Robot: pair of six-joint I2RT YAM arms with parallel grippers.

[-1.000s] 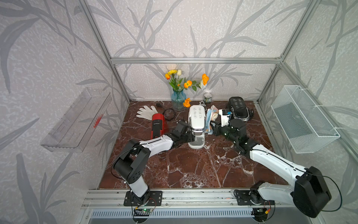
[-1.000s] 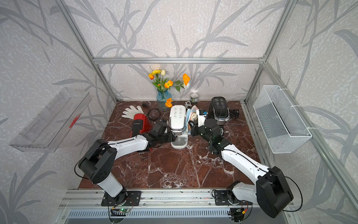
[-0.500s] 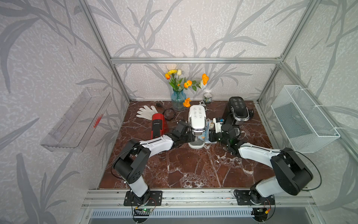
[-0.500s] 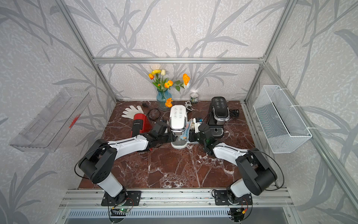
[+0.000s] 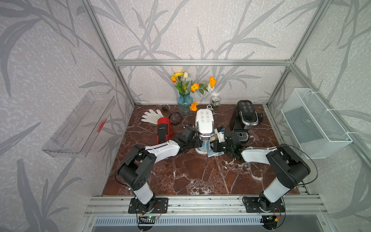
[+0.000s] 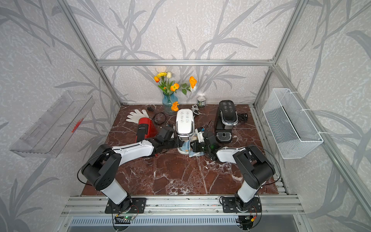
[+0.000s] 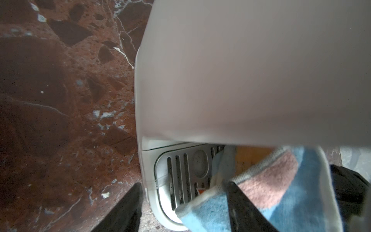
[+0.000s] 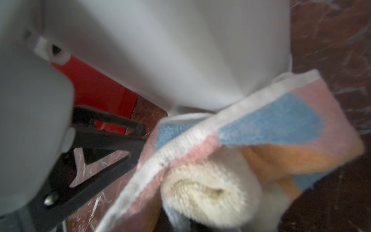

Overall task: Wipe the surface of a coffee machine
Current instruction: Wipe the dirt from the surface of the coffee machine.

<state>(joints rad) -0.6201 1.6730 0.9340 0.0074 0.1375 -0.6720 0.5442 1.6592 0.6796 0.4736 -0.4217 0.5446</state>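
Observation:
The white coffee machine point(image 5: 204, 124) point(image 6: 184, 123) stands mid-table in both top views. My left gripper point(image 5: 197, 143) point(image 7: 184, 184) is low at its left front, jaws closed round the front of the base. One finger point(image 7: 124, 209) lies against the base's rim and the other crosses the cloth. My right gripper point(image 5: 214, 147) is shut on a blue, pink and orange cloth point(image 5: 213, 153) point(image 8: 261, 130). The cloth is bunched against the machine's foot and drip tray point(image 7: 180, 176). It hides one of the right fingers in the right wrist view.
A red coffee machine point(image 5: 163, 130) lies just left of the white one, and a black one point(image 5: 246, 116) stands at the right. A white glove point(image 5: 151, 116), a cable point(image 5: 174, 121), a flower vase point(image 5: 184, 102) and a small can point(image 5: 215, 102) sit behind. A wire basket point(image 5: 313, 124) hangs right.
My right arm has folded in and dropped, carrying the cloth from the upper right side of the white machine down to its base. The left arm has stayed put.

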